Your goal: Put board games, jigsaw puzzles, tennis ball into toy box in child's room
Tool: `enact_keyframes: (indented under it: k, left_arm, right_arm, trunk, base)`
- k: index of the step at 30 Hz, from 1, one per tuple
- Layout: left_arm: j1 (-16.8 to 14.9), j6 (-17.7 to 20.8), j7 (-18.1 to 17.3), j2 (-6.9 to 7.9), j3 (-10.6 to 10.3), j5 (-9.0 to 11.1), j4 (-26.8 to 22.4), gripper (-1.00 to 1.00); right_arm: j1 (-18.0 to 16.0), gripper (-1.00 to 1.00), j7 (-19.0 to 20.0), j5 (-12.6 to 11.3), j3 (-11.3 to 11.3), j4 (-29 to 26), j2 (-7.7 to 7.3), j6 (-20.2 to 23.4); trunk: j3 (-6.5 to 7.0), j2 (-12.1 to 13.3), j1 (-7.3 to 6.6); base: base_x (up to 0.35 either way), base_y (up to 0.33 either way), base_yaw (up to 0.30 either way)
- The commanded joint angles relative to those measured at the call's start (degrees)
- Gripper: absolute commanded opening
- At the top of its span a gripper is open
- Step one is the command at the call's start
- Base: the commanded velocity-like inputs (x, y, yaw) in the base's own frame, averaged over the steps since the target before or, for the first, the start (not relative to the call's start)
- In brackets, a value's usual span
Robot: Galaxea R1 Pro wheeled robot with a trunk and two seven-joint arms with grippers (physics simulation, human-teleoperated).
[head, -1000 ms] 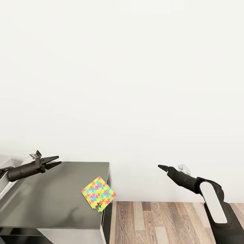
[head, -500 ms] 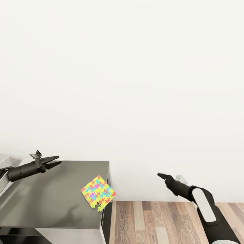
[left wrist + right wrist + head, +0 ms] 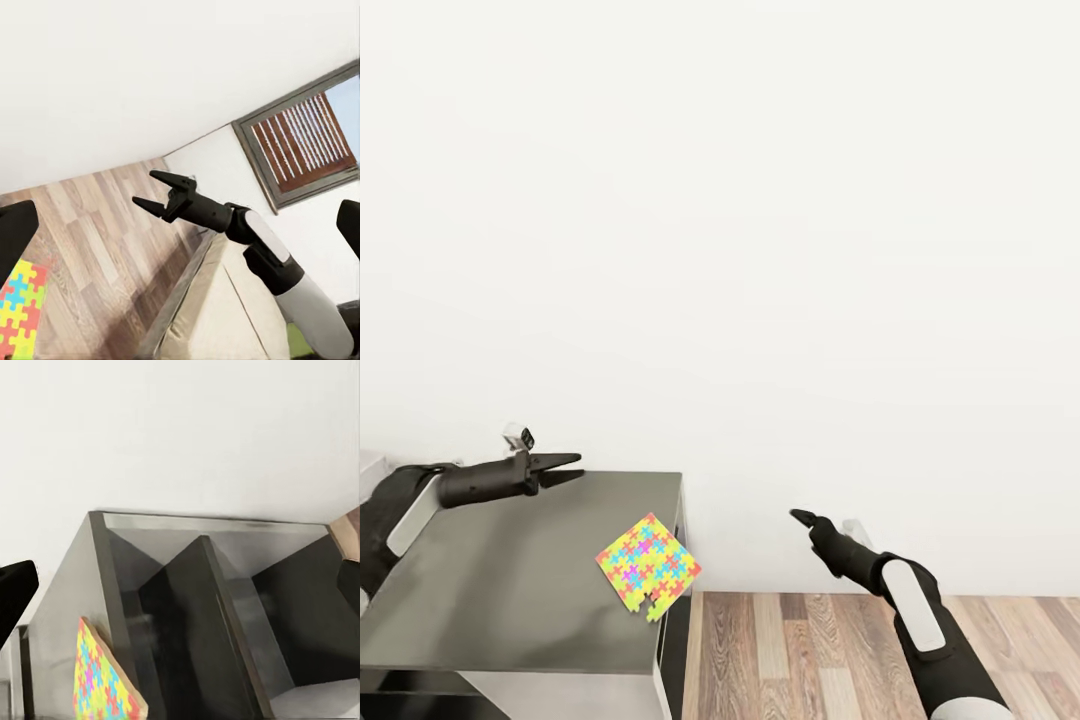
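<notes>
Nearest us, our right gripper (image 3: 800, 516) hangs over the wood-plank floor (image 3: 810, 650), and the left wrist view shows its jaws parted and empty. Our left gripper (image 3: 570, 466) hovers above the dark grey cabinet (image 3: 490, 590), fingers a little apart, holding nothing. One jigsaw puzzle (image 3: 648, 567) lies flat at the cabinet's right edge, its edge poking over the side, well apart from both grippers. We judge the task far from finished: this puzzle is not yet picked up, and we see no toy box here. Beyond, a plain white wall (image 3: 760, 250) closes the room; a shuttered window (image 3: 304, 142) shows in the left wrist view.
</notes>
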Motion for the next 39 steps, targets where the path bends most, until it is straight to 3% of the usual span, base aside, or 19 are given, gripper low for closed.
enact_keyframes:
  k: [1,5,9,17,29,33,39]
  left_arm:
    - [-0.09,1.13,0.94,-0.48,-0.20,0.27,-0.69,1.00]
    - [-0.14,3.27,7.18,-2.24,-0.20,0.50,-3.65,1.00]
    - [-0.14,3.93,9.09,-2.57,-0.11,0.88,-5.48,1.00]
    - [-0.13,4.10,9.56,-2.25,0.07,1.07,-5.96,1.00]
    - [-0.07,4.00,9.57,-2.35,0.27,1.01,-5.99,1.00]
    - [-0.07,3.88,9.52,-2.17,0.34,1.05,-5.88,1.00]
    - [-0.07,3.79,9.50,-2.14,0.36,1.01,-5.82,1.00]
  right_arm:
    - [-0.06,1.00,0.22,0.09,-0.02,-0.02,0.12,0.44]
    - [-0.17,1.00,0.18,-0.18,1.22,0.03,0.64,0.50]
    - [-1.58,1.00,-0.11,-0.33,1.54,0.51,0.81,0.60]
    - [-3.45,1.00,0.21,-0.36,1.87,2.97,0.93,1.29]
    - [-3.90,1.00,0.58,-0.40,1.94,3.54,0.96,7.27]
    - [-4.21,1.00,2.06,-0.46,1.94,3.65,1.18,12.28]
    - [-4.37,1.00,3.22,-0.35,1.96,3.68,1.41,14.20]
  trunk:
    - [-0.25,-0.47,0.23]
    - [-0.97,-2.07,1.11]
    - [-1.69,-3.67,1.99]
    - [-3.12,-6.88,3.74]
    - [-5.28,-11.70,6.38]
    - [-6.00,-13.30,7.26]
    - [-7.07,-15.71,8.58]
  base:
    - [0.000,0.000,0.000]
    - [0.000,0.000,0.000]
    - [0.000,0.000,0.000]
    - [0.000,0.000,0.000]
    - [0.000,0.000,0.000]
    - [0.000,0.000,0.000]
    - [0.000,0.000,0.000]
